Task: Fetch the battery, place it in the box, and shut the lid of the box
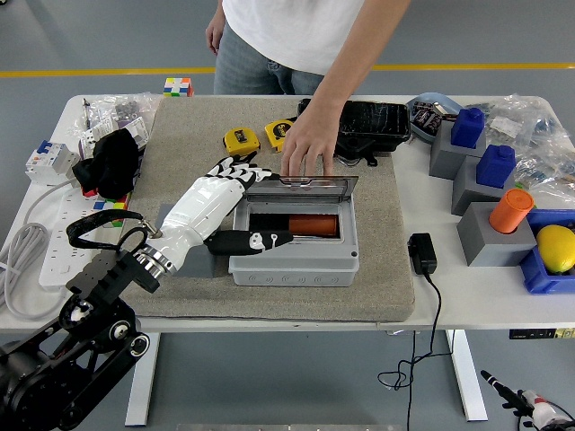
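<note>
Left hand: fingers spread, empty, thumb over the front rim of the grey junction box.
Battery: orange cylinder inside the box, just right of the thumb.
Lid: half-raised, a person's hand on its far edge.
Risk: closing lid could pinch the thumb.

left hand showing white shell, black-and-white fingers | box beside its thumb showing light grey, battery inside showing red-orange | mat underneath showing beige | tape measures beyond fingertips showing yellow-black | cube far beyond showing multicoloured squares
</note>
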Motion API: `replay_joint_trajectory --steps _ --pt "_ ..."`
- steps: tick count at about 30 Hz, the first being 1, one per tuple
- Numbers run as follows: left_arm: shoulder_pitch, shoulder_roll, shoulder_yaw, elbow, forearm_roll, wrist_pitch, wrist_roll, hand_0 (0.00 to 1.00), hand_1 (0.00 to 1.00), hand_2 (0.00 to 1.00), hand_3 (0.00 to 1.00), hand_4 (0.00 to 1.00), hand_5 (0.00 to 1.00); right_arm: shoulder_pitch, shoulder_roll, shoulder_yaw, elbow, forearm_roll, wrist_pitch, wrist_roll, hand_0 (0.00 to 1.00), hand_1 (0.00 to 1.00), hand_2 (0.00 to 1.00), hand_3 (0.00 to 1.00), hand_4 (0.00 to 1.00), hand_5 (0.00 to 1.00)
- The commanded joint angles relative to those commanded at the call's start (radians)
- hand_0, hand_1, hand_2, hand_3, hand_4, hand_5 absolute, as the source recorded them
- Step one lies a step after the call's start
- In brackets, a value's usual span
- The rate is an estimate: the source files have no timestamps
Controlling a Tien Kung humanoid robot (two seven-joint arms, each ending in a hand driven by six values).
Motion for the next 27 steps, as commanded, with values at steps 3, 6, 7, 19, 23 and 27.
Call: replay_joint_trajectory --steps 3,6,7,19,23,27 --pt "0.010 0.011 0.003 -0.002 -0.001 -0.002 0.001 0.998 0.899 0.853 0.863 0.998 0.871 0.000 -0.004 0.001 0.000 -0.001 0.000 0.000 0.904 0.883 0.820 0.861 0.998 0.998" --pt "0.019 0.023 0.004 -0.005 -0.004 -0.001 0.000 0.998 0.895 0.854 0.866 0.998 0.875 0.000 -0.007 0.004 0.000 -0.003 -0.001 0.000 0.904 0.883 0.820 0.861 0.998 0.998" --pt "0.020 0.027 0.005 -0.006 -0.005 -0.001 0.001 0.998 0.895 0.854 0.866 0.998 0.875 0.000 -0.009 0.004 -0.001 -0.003 -0.001 0.000 0.904 0.883 0.820 0.861 0.998 0.998" --pt "0.045 0.087 0.034 -0.023 -0.017 0.001 0.004 0.994 0.904 0.859 0.874 0.998 0.876 0.000 -0.028 0.021 -0.004 -0.013 -0.003 0.000 0.905 0.883 0.820 0.861 0.998 0.998" --pt "0.045 0.118 0.066 -0.033 -0.022 -0.001 0.003 0.994 0.904 0.859 0.876 0.998 0.875 -0.002 -0.033 0.038 -0.005 -0.026 -0.002 -0.002 0.904 0.883 0.821 0.860 0.998 0.998" --pt "0.036 0.145 0.073 -0.042 -0.021 0.003 0.001 0.994 0.904 0.859 0.876 0.998 0.875 -0.002 -0.033 0.040 -0.005 -0.028 -0.002 -0.003 0.904 0.883 0.821 0.860 0.998 0.998"
